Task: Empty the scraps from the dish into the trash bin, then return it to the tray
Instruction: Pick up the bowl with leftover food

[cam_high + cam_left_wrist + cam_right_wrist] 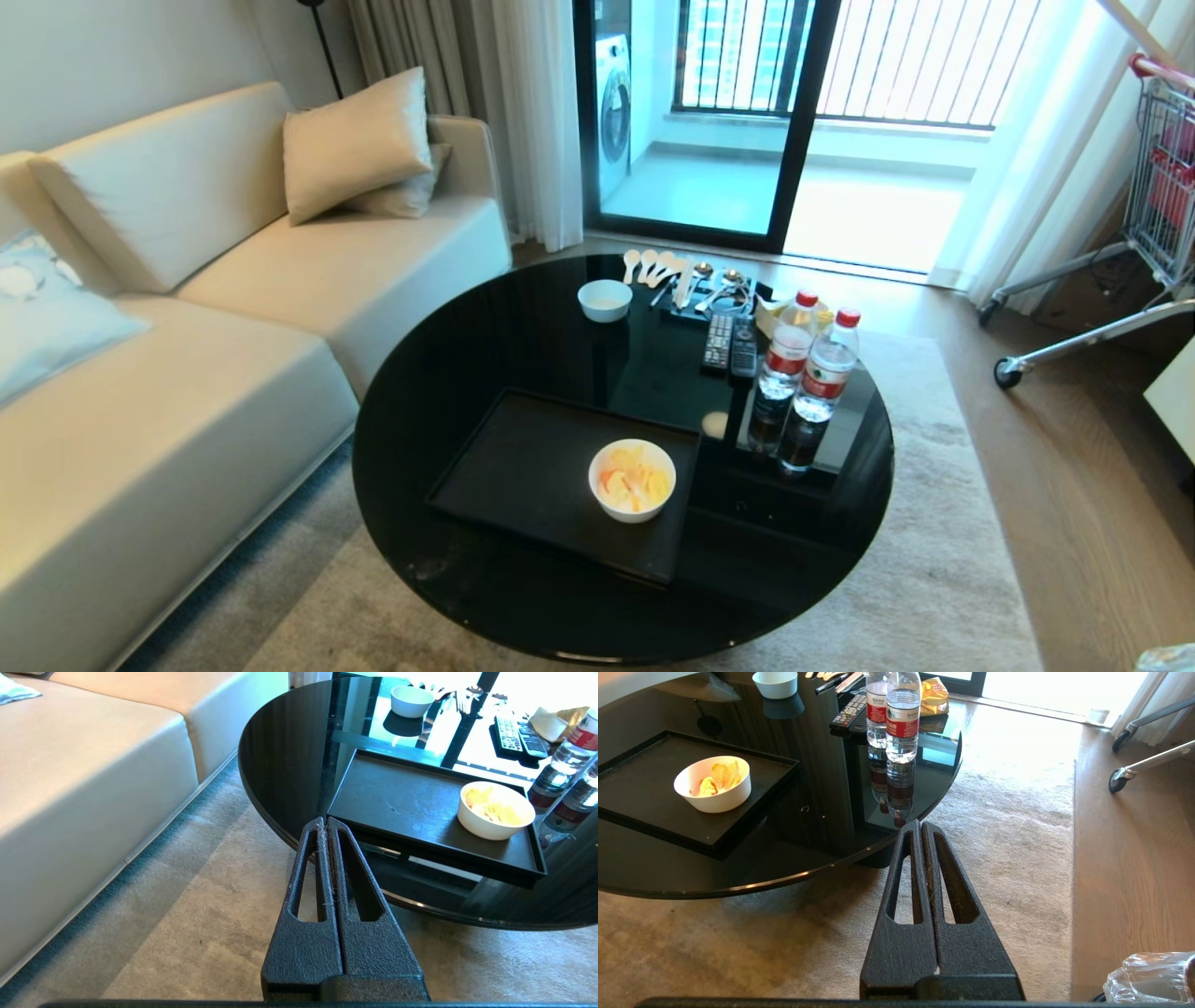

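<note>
The bowl (632, 480) stands upright, mouth facing up, on the tray (523, 467), in the tray's right part at about 3 o'clock from its middle, near the right rim. Being round, it has no long axis. Inside it lie the scraps (633, 483), orange and pale yellow pieces piled loosely. The tray lies flat on the round black glass table (448, 355), its long side running from the table's 9 o'clock toward 4 o'clock, slightly skewed to the table's near edge.

At the table's 12 o'clock a smaller white bowl (605, 300) sits beside a row of spoons (653, 267). Two remote controls (731, 344) lie side by side at about 1 o'clock, pointing toward the window. Just right of them stand two water bottles (810, 369) with red caps and red-and-white labels; the writing on the labels is too small to read. A yellow snack packet (934, 690) lies behind the bottles.

The left claw (325, 823) hangs off the table's near left edge over the carpet, its jaws pressed together and holding nothing. The right claw (920, 827) hangs off the near right edge, likewise closed and empty. A crumpled clear plastic bag (1148, 975), the bin liner, shows on the floor to the robot's right.
</note>
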Tool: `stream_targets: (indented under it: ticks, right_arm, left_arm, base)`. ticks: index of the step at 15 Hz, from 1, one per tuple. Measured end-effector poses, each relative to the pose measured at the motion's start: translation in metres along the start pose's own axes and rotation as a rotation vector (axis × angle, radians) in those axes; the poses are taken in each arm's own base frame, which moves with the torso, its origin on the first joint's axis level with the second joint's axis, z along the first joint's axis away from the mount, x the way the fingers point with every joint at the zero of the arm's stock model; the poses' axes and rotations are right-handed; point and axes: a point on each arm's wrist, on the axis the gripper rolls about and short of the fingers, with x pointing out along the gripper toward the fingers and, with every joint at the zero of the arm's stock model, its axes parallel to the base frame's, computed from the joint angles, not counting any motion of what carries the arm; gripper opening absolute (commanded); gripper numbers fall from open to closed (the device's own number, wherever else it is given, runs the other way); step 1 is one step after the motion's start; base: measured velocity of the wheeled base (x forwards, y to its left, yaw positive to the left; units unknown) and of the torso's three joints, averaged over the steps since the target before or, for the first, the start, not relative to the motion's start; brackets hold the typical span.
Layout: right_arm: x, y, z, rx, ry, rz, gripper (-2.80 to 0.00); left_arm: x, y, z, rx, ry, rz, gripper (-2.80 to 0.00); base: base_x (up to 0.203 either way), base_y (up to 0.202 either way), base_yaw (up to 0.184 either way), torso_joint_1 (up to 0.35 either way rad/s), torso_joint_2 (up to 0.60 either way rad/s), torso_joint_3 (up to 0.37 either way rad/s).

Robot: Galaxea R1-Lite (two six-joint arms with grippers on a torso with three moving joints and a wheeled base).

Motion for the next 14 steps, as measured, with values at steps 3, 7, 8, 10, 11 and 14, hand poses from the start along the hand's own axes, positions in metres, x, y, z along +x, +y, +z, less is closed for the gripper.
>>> stream_targets:
  ticks: [3,7,8,10,11,14]
  right_arm:
    - [0.0000,0.0000,0.0000,0.000,0.000,0.000,-2.80]
    - [0.0000,0.0000,0.0000,0.000,0.000,0.000,-2.80]
    - [0.0000,0.0000,0.0000,0.000,0.000,0.000,-2.80]
    - [0.0000,0.0000,0.0000,0.000,0.000,0.000,-2.80]
    - [0.0000,0.0000,0.0000,0.000,0.000,0.000,-2.80]
    - [0.0000,0.0000,0.0001,-0.001,0.000,0.000,-2.80]
  left_arm:
    - [0.0000,0.0000,0.0000,0.001,0.000,0.001,-2.80]
    - [0.0000,0.0000,0.0000,0.000,0.000,0.000,-2.80]
    - [0.0000,0.0000,0.0000,0.000,0.000,0.000,-2.80]
    - [0.0000,0.0000,0.0000,0.001,0.000,0.000,-2.80]
    - [0.0000,0.0000,0.0000,0.001,0.000,0.000,-2.80]
    - [0.0000,0.0000,0.0000,0.001,0.000,0.000,-2.80]
  base:
    - [0.000,0.000,0.000,0.000,0.00,0.000]
    - [0.000,0.000,0.000,0.000,0.00,0.000]
    - [0.000,0.000,0.000,0.000,0.00,0.000]
    - [0.000,0.000,0.000,0.000,0.00,0.000]
    - [0.000,0.000,0.000,0.000,0.00,0.000]
    - [0.000,0.000,0.000,0.000,0.00,0.000]
